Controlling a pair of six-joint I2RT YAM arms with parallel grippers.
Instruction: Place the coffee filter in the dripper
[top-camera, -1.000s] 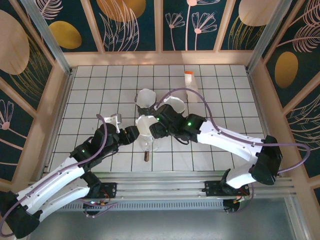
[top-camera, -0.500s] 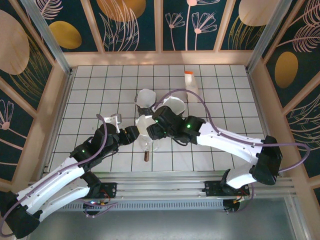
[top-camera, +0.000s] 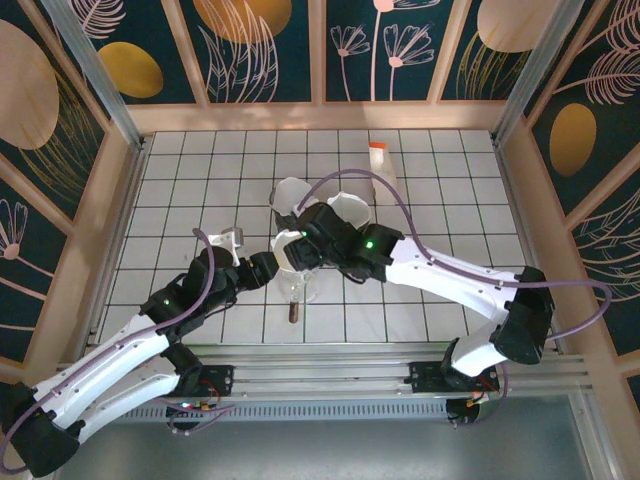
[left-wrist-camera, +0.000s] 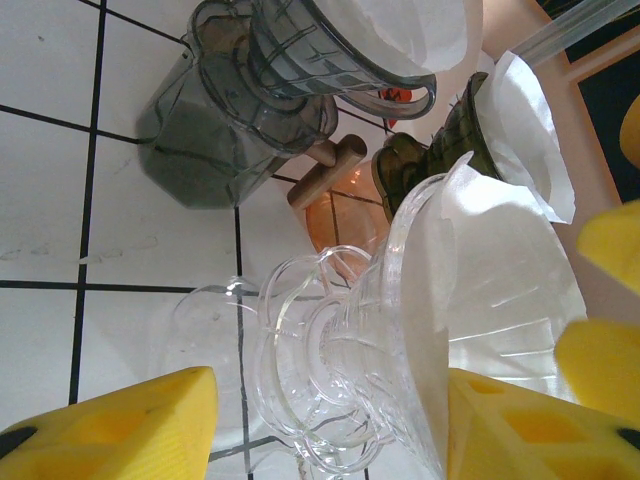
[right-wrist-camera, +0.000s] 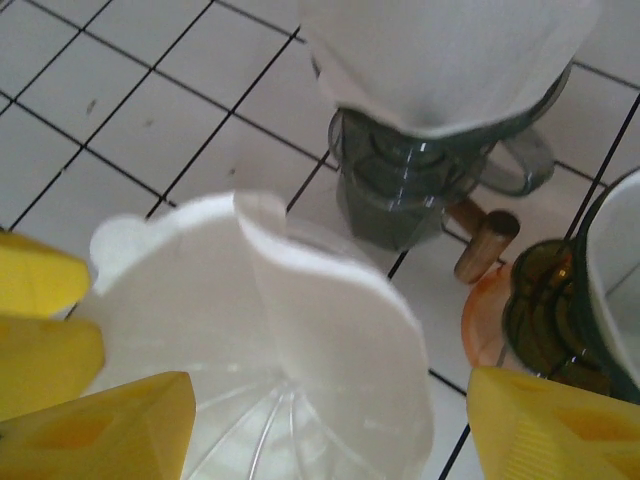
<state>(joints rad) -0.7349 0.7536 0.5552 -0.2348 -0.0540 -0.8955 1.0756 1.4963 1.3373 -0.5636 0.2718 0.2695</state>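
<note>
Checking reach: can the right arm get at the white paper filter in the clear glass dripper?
Probably yes: the open right gripper hangs just above the white paper filter, nothing between.

A: Worktop (top-camera: 180, 200) state?
B: White tile grid, dark lines. Clear glass dripper (top-camera: 297, 287) at front centre. Behind it, grey dripper (right-wrist-camera: 400, 195) and green dripper (right-wrist-camera: 545, 320) stand side by side.
A: Anything else?
B: Orange-capped bottle (top-camera: 381, 168) back right. Small brown piece (top-camera: 291, 312) just in front of the clear one.
</note>
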